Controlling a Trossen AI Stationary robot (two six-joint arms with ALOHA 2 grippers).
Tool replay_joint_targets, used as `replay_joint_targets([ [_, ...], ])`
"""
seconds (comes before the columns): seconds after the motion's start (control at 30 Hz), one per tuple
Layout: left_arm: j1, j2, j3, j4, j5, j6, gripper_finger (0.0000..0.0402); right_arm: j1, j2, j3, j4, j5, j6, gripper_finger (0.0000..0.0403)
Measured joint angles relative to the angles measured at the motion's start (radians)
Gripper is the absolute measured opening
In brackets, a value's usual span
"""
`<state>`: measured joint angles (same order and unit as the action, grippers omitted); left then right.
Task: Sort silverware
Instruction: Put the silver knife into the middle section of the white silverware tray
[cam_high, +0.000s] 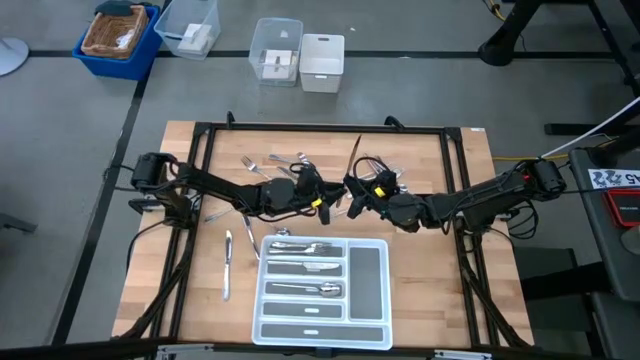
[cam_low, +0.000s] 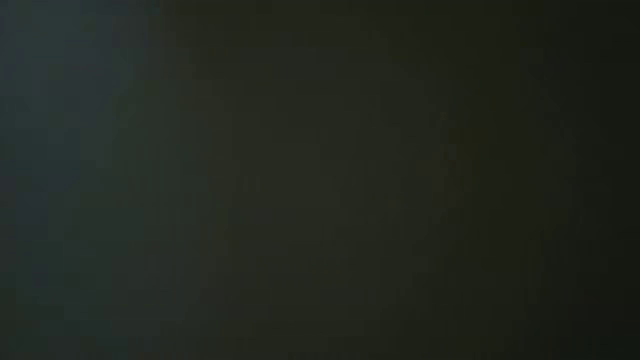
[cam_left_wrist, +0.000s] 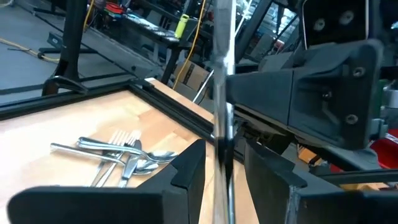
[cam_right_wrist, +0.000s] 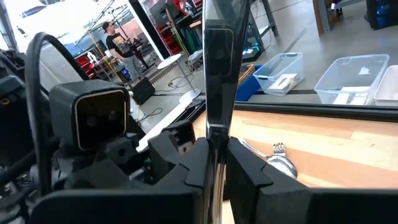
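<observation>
Handover above the table: right gripper clamps the knife; left gripper stands open around it. Left should clamp before right releases.

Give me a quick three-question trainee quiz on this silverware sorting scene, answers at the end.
1. True or false: the right gripper is shut on an upright utensil.
2. The loose knife on the table lies: A) on the left arm's side of the white tray, B) inside it, C) on the right arm's side.
3. Which gripper's fingers stand apart around that utensil?
Key: 1 true; 2 A; 3 the left gripper.
</observation>
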<state>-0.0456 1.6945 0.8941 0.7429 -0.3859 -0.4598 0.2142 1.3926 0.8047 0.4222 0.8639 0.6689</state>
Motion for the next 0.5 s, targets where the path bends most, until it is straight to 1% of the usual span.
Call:
replay_joint_targets([
  [0.13,0.004,0.043,0.042,-0.002,0.0,0.033,0.01,0.0,0.0,0.0,0.002,0.0,0.0,0.0037],
  [0.33,0.022,0.053,0.046,-0.024,0.0,0.04,0.0099,0.002,0.0,0.0,0.002,0.0,0.001,0.0037],
  [0.4,0.023,0.053,0.046,-0.029,0.0,0.042,0.0089,0.002,0.0,0.0,0.002,0.0,0.001,0.0037],
  [0.5,0.022,0.053,0.046,-0.027,0.0,0.047,0.0053,0.001,0.0,0.0,0.003,0.0,0.002,0.0037],
])
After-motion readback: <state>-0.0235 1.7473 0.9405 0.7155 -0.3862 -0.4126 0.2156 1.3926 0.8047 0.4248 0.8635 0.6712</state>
